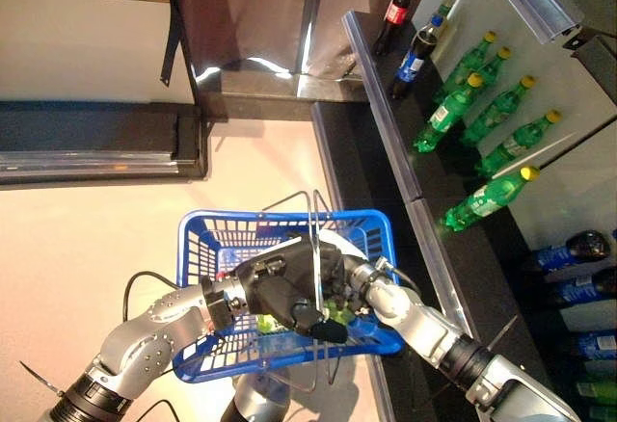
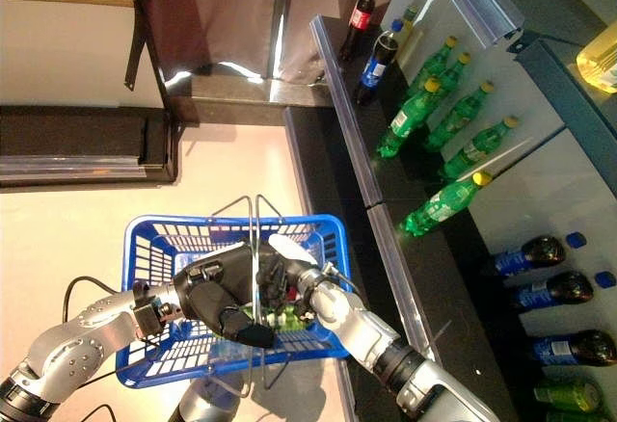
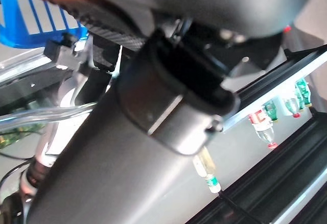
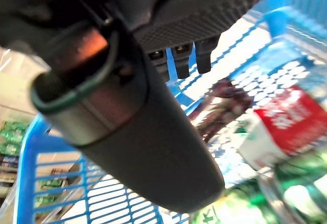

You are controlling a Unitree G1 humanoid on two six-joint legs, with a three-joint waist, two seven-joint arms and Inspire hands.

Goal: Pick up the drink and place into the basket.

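Note:
A blue plastic basket [image 1: 280, 218] with wire handles hangs in front of me, and my left hand [image 1: 275, 292] is curled round those handles. A green drink bottle [image 1: 339, 308] lies inside the basket at its near right side. My right hand [image 1: 335, 263] reaches into the basket just above the bottle. In the right wrist view the thumb [image 4: 138, 132] is straight and the green bottle [image 4: 245, 203] lies past it, free of the fingers. A red-and-white packet [image 4: 291, 121] rests beside the bottle.
A dark shelf unit [image 1: 415, 152] runs along the right. It holds several green bottles [image 1: 487, 200], two cola bottles [image 1: 395, 8] at the far end and dark blue-labelled bottles [image 1: 569, 249] nearer. Pale floor [image 1: 87, 249] lies to the left.

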